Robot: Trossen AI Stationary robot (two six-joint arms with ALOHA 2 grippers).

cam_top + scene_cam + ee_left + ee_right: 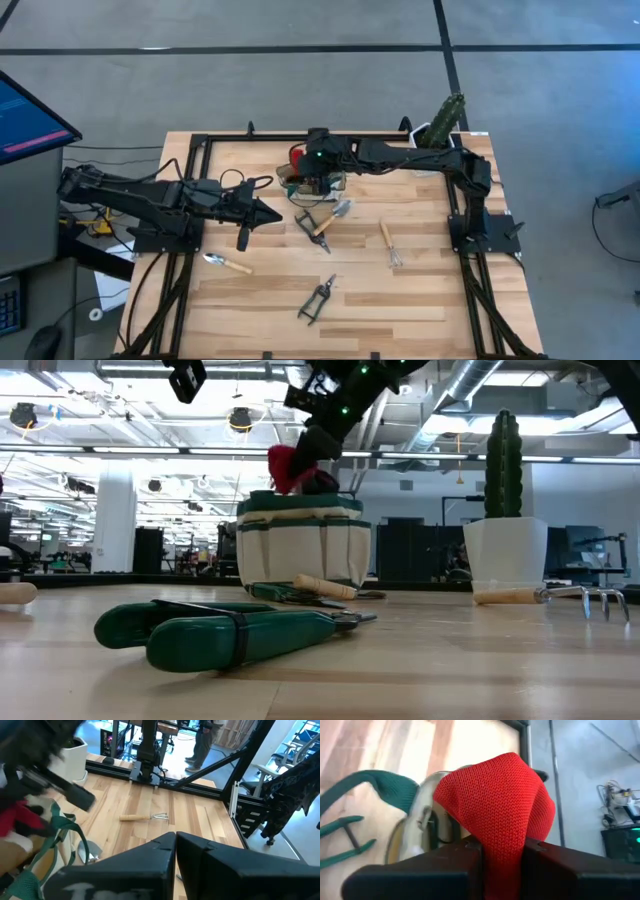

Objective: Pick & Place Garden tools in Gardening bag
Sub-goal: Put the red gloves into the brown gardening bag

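1. Two arms reach over the wooden table (420, 300). The left gripper (268, 214), toward nine o'clock of the table's centre, has its fingers pressed together with nothing between them.
2. A small trowel (228, 263) lies at about nine o'clock, just below that arm.
3. The dark-handled pruning shears (316, 300) lie at six o'clock, well apart from the rest.
4. The gardening bag (312, 181) stands at about eleven o'clock; the low view shows it upright, cream with green trim.
5. The right gripper (502, 847) hovers over the bag's mouth, its fingers narrowly pinching a red knitted glove (495, 802) that hangs at the bag's top edge.
6. A second pair of green-handled shears (312, 222) and a wooden-handled trowel (333, 217) lie touching, just below the bag, near the centre.
7. A thin wooden-handled hand rake (389, 243) lies at four o'clock.
8. A white pot with a cactus (444, 122) stands at the one o'clock corner.
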